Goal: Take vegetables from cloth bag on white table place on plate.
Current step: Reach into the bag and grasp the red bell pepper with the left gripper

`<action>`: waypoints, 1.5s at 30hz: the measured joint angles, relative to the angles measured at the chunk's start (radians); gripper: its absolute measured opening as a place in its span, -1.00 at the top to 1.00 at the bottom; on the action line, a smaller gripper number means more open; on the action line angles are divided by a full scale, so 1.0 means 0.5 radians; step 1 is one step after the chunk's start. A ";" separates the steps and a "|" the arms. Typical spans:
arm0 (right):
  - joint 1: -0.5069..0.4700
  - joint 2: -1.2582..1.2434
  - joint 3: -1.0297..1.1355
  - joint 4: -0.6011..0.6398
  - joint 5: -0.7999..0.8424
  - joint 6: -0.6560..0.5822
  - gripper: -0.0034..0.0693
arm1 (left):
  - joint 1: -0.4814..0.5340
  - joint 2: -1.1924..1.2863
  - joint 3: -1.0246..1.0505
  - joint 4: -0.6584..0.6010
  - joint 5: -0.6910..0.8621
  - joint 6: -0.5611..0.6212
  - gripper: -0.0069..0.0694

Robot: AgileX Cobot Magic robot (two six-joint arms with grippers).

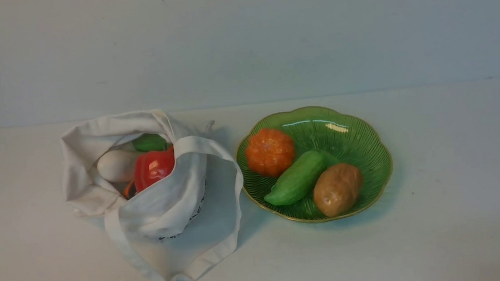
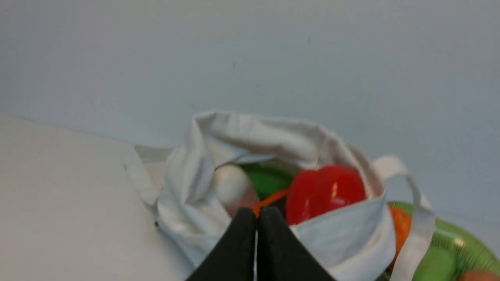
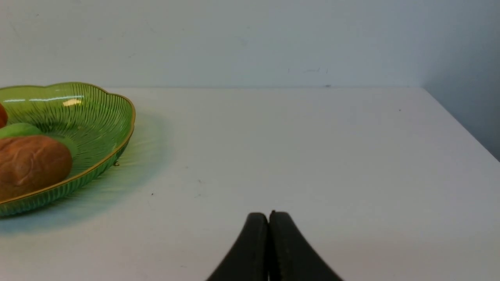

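The white table (image 1: 460,163) fills the near part of the scene, and a pale wall stands behind it. On the left side of the table sits the cloth bag (image 1: 170,211). It is slumped, its mouth is open upward, and one strap (image 1: 230,169) makes a loop toward the right. A little black print shows on its near side.

Just to the right of the bag, against its strap, is the plate (image 1: 354,140). On it lie three things: an orange round piece (image 1: 270,151) at the left, a green cucumber (image 1: 298,179) in the middle, and a potato (image 1: 338,189) at the near right. The cucumber touches the other two.

The red pepper (image 1: 155,169) is inside the bag, at the near right of the opening. A white long piece (image 1: 116,165) lies beside it on the left, and a green piece (image 1: 149,142) is behind it.

The left gripper (image 2: 256,218) points at the near side of the bag, with its fingers pressed together and nothing between them. The right gripper (image 3: 268,218) is over bare table to the right of the plate, also closed tight and empty.
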 joint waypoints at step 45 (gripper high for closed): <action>0.000 0.000 0.000 0.000 0.000 0.000 0.93 | 0.000 3.148 -2.592 -0.512 1.840 1.543 0.06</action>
